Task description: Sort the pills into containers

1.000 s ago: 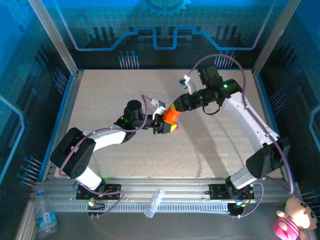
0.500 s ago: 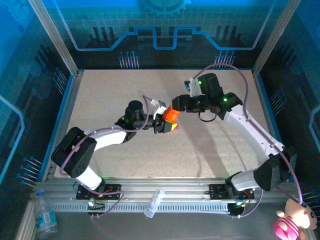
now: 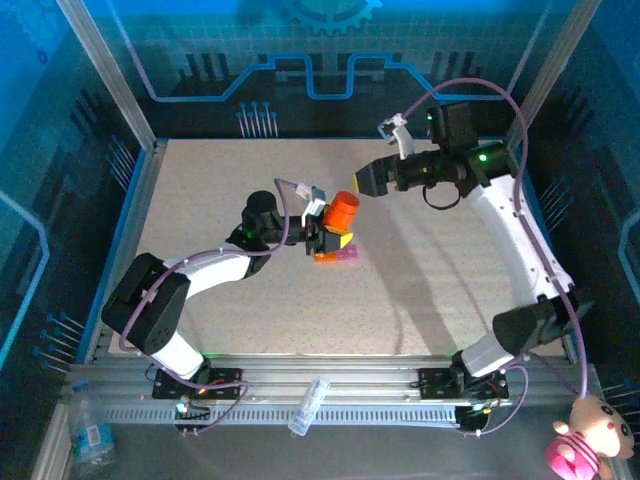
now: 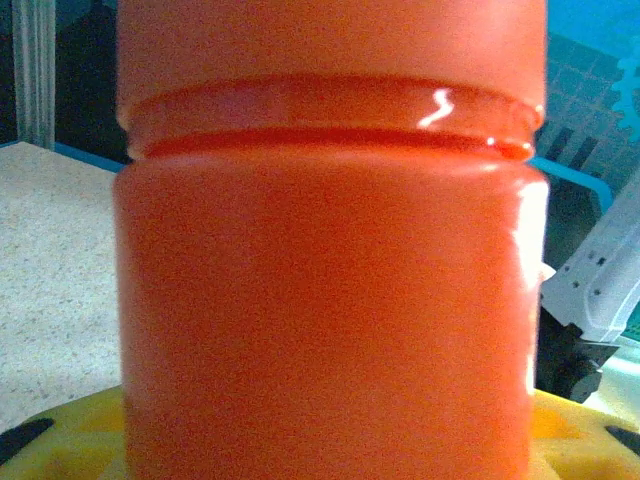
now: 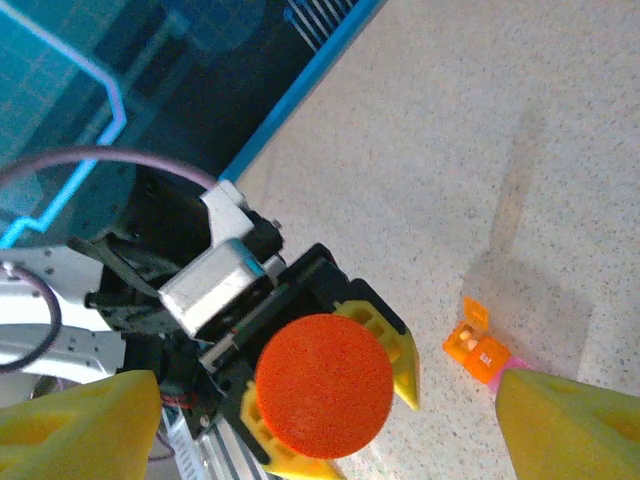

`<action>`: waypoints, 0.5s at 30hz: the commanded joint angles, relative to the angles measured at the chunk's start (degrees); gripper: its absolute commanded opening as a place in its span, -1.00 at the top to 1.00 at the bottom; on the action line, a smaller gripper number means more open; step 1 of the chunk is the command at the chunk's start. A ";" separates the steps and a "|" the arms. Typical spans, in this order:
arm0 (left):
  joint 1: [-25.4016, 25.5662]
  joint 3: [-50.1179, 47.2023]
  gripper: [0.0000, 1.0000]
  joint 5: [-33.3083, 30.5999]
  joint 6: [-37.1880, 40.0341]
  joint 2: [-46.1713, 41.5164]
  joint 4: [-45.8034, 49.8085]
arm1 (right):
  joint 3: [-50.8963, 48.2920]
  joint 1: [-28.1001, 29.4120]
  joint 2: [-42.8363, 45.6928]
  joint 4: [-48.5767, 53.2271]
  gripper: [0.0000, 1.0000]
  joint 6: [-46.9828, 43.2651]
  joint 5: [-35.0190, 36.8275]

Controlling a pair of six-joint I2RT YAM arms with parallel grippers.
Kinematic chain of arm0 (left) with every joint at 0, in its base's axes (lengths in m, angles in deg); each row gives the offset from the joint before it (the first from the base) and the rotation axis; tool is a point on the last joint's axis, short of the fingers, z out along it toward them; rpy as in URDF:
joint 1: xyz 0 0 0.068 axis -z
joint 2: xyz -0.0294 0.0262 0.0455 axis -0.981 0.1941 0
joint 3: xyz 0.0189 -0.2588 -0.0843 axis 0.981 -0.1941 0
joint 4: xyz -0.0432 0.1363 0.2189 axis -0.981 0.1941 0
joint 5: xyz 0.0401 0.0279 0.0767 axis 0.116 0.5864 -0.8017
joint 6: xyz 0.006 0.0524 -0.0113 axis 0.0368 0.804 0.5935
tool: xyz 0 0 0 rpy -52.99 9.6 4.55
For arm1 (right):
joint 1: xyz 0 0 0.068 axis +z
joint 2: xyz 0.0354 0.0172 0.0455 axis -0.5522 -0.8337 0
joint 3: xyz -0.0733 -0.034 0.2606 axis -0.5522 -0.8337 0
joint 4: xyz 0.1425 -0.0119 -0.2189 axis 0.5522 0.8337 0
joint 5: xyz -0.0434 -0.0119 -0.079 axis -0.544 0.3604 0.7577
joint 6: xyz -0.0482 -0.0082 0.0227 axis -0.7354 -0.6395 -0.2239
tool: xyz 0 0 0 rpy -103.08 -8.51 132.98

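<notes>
The containers point(image 3: 335, 255), a short orange-and-pink strip, lie flat just on the near side of the orange bottle point(image 3: 344, 210). Their long axis runs crosswise, with the pink end toward the right arm. The left gripper point(image 3: 325, 233) is clenched on the bottle, whose cap point(image 5: 325, 385) points up toward the right gripper point(image 3: 360, 180), spread wide and grasping nothing. Uncapping looks due: line up on the cap's axis and clamp evenly before twisting.

Capped orange bottle point(image 3: 344, 210) upright, small joined orange-and-pink containers point(image 3: 335, 256) lying just beside it
</notes>
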 commanded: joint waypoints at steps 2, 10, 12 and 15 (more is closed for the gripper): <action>-0.43 1.78 1.00 3.46 -0.66 -0.25 -1.50 | 4.39 1.53 -3.97 8.46 -0.76 -6.59 -2.23; -0.45 2.35 1.00 3.87 -0.89 -0.03 -1.19 | 5.93 4.85 -6.53 12.49 -0.69 -9.41 0.54; -0.51 2.42 1.00 3.87 -0.91 -0.14 -1.16 | 5.28 4.94 -6.37 12.33 -0.65 -9.43 0.68; -0.48 2.37 1.00 3.91 -0.76 -0.12 -1.09 | 4.49 4.94 -6.26 12.15 -0.55 -9.45 0.65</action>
